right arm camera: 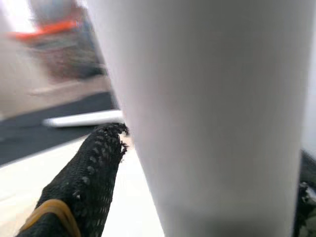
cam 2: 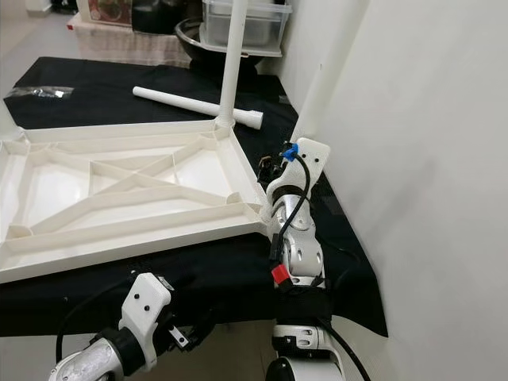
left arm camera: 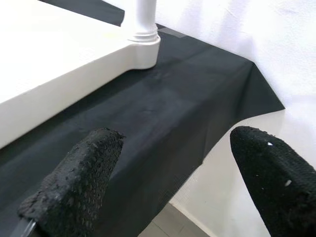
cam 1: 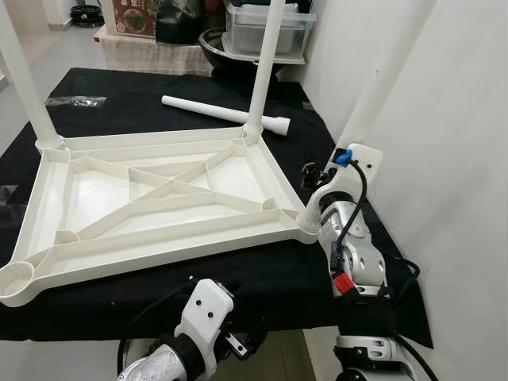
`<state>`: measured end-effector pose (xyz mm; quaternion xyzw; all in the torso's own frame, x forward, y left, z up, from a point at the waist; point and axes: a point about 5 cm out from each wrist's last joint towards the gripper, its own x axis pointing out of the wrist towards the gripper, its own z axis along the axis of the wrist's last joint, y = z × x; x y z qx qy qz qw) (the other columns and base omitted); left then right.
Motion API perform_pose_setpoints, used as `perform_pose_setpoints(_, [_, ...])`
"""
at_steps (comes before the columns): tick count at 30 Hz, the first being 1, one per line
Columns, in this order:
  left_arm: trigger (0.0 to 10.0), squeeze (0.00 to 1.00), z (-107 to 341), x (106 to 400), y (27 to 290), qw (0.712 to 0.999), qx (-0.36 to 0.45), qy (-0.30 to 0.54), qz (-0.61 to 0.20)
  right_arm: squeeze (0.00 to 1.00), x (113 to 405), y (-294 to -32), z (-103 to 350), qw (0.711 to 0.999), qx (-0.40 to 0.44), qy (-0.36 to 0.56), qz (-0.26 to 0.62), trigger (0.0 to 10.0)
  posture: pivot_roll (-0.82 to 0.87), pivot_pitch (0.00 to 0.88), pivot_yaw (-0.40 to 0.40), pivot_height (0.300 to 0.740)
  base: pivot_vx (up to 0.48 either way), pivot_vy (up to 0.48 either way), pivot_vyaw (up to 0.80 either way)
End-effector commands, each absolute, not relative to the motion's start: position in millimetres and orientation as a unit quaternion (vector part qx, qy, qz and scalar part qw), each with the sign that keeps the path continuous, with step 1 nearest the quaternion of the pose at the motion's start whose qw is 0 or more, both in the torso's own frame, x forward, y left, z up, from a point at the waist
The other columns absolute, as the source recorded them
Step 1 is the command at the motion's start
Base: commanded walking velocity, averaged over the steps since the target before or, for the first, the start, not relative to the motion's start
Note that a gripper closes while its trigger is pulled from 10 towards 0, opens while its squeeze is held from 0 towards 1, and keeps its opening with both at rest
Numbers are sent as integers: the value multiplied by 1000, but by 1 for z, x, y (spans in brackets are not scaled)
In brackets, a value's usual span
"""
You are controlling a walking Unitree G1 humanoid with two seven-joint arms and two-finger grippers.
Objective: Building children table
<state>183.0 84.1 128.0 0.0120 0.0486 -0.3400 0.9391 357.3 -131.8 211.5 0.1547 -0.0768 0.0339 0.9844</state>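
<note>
Right claw (right arm camera: 207, 163) clamps a white plastic leg (right arm camera: 207, 98) at the upturned white tabletop (cam 1: 151, 206) corner; tilting could jam its socket.

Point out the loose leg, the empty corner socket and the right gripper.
Loose leg (cam 1: 218, 113): left eye view, mid-shaft.
Empty socket (cam 1: 16, 278): left eye view, round near-left corner hole.
Right gripper (right arm camera: 148, 163): right wrist view, between fingertips, clamping a leg.
</note>
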Motion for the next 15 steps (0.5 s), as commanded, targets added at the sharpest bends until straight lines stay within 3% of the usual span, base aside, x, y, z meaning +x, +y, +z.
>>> perform_pose_setpoints(1, [10000, 0, 123, 181, 83, 937, 6, 60, -343, 0, 357, -126, 224, 964, 168, -96, 181, 10000, 129, 68, -136, 740, 0, 0, 0])
perform_pose_setpoints(2, [10000, 0, 123, 181, 83, 937, 6, 60, -343, 0, 357, -126, 224, 964, 168, -96, 181, 10000, 129, 68, -136, 740, 0, 0, 0])
perform_pose_setpoints(3, [10000, 0, 123, 181, 82, 937, 6, 61, -344, 0, 352, -129, 225, 945, 156, -85, 276, 10000, 130, 64, -136, 740, 0, 0, 0])
perform_pose_setpoints(4, [10000, 0, 123, 181, 82, 937, 6, 61, -344, 0, 352, -129, 225, 945, 156, -85, 276, 10000, 130, 64, -136, 740, 0, 0, 0])
perform_pose_setpoints(5, [10000, 0, 123, 181, 82, 937, 6, 61, -344, 0, 345, -133, 223, 913, 148, -64, 374, 10000, 132, 62, -139, 740, 0, 0, 0])
perform_pose_setpoints(6, [10000, 0, 123, 181, 82, 937, 6, 61, -344, 0, 345, -133, 223, 913, 148, -64, 374, 10000, 132, 62, -139, 740, 0, 0, 0])
perform_pose_setpoints(9, [10000, 0, 123, 180, 81, 937, 7, 60, -345, 0, 327, -141, 217, 825, 106, -10, 555, 10000, 137, 57, -139, 740, 0, 0, 0])
perform_pose_setpoints(11, [10000, 0, 123, 180, 81, 937, 7, 60, -345, 0, 327, -141, 217, 825, 106, -10, 555, 10000, 137, 57, -139, 740, 0, 0, 0])
perform_pose_setpoints(13, [10000, 0, 122, 179, 81, 936, 7, 61, -345, 0, 326, -134, 211, 785, 69, 16, 616, 10000, 149, 52, -143, 740, 0, 0, 0])
perform_pose_setpoints(15, [10000, 0, 122, 179, 80, 936, 7, 61, -346, 0, 327, -128, 210, 769, 60, 22, 636, 10000, 155, 53, -146, 740, 0, 0, 0])
